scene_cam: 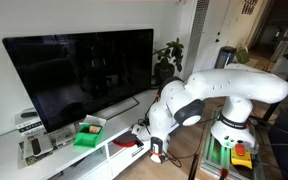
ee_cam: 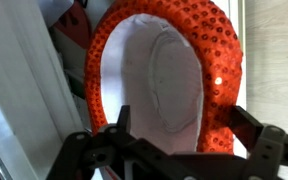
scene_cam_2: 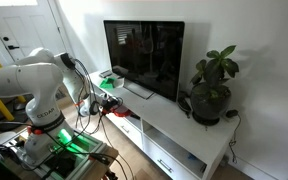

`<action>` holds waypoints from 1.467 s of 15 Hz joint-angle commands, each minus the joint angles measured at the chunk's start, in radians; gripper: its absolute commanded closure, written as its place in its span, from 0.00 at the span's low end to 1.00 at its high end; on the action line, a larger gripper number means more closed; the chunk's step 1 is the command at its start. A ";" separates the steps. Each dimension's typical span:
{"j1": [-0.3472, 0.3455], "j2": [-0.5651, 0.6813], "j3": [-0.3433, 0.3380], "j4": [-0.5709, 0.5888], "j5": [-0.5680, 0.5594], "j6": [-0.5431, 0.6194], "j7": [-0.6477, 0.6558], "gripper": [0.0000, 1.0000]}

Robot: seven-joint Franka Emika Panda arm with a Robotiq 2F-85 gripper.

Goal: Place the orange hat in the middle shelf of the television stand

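Observation:
The orange sequined hat (ee_cam: 219, 60) with a white inside fills the wrist view, lying at the open front of the white television stand (scene_cam: 14, 150). My gripper (ee_cam: 184, 125) is open, its two fingers spread wide on either side of the hat's right rim. In both exterior views the arm (scene_cam: 156, 152) reaches down to the stand's shelf opening, with the gripper (scene_cam_2: 102, 108) next to the hat (scene_cam: 127, 144) (scene_cam_2: 120, 112). Which shelf the hat rests on I cannot tell.
A large black television (scene_cam: 79, 70) (scene_cam_2: 144, 55) stands on the stand (scene_cam_2: 174, 130). A green box (scene_cam: 89, 132) (scene_cam_2: 109, 80) sits on the stand's top beside it. A potted plant (scene_cam_2: 212, 90) stands at one end. Cables hang near the arm.

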 commanded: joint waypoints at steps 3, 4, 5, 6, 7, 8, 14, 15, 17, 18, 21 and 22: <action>-0.027 0.000 0.021 0.023 0.010 -0.043 -0.014 0.00; -0.027 0.000 0.022 0.023 0.015 -0.050 -0.015 0.00; -0.025 0.000 0.020 0.023 0.022 -0.044 -0.017 0.00; -0.020 0.000 0.018 0.022 0.029 -0.023 -0.024 0.00; -0.019 0.000 0.019 0.022 0.038 0.024 -0.042 0.00; -0.019 -0.001 0.020 0.024 0.045 0.043 -0.057 0.00; -0.027 -0.002 0.032 0.035 0.088 0.054 -0.163 0.41; -0.030 -0.002 0.035 0.036 0.095 0.055 -0.181 0.50; -0.030 -0.002 0.039 0.037 0.120 0.056 -0.220 0.62; -0.032 -0.002 0.041 0.039 0.132 0.057 -0.238 0.69; -0.035 -0.002 0.050 0.042 0.164 0.060 -0.288 0.90; -0.034 -0.002 0.051 0.044 0.181 0.062 -0.307 0.98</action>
